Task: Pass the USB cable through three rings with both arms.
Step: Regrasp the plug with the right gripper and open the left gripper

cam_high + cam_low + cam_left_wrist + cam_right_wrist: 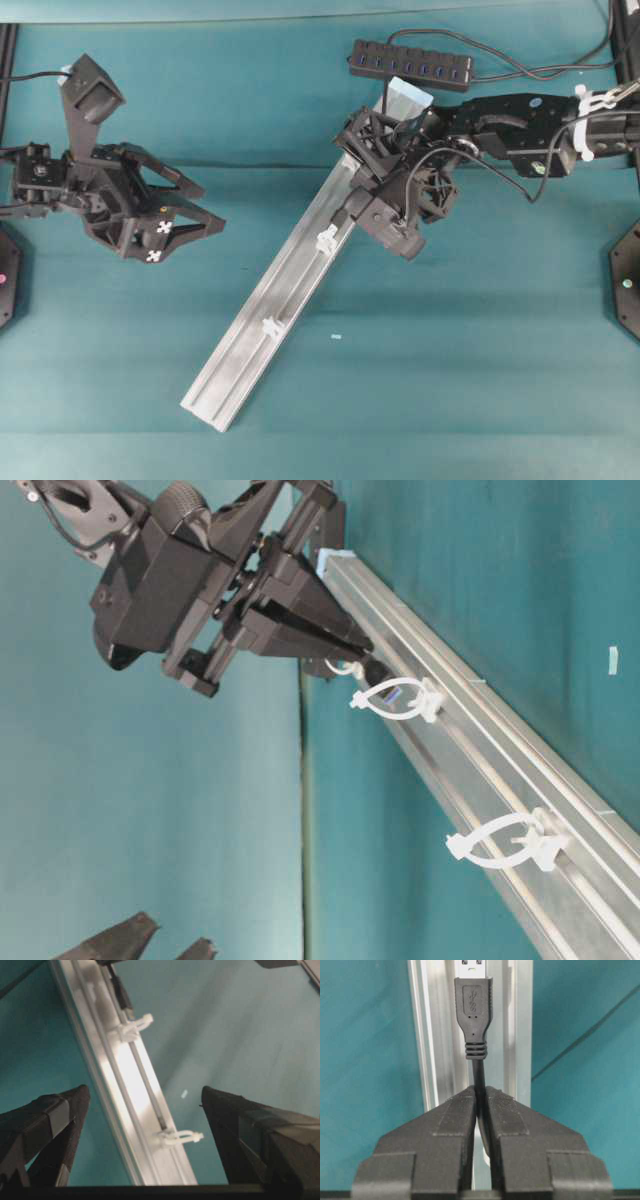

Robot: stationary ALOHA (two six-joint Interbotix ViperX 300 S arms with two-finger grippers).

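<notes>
While the USB cable (478, 1080) is clenched behind its plug in the right claw (480, 1105), the middle ring (398, 699) is being approached — careful alignment is needed next. The left claw (198, 207) is held spread, empty.

- I count two robot arms: the left gripper (205, 205) and the right gripper (481, 1105).
- I count one USB cable (477, 1030), with one plug at its end.
- I count one silver rail (250, 345) lying on the table.
- I count two white rings clearly on the rail: one (327, 238) nearer the right arm, one (271, 326) farther down. A third may be hidden under the right arm.
- I count one black hub bar (410, 62) with several blue sockets.
- I count one small pale scrap (336, 337) on the teal table (450, 380).
</notes>
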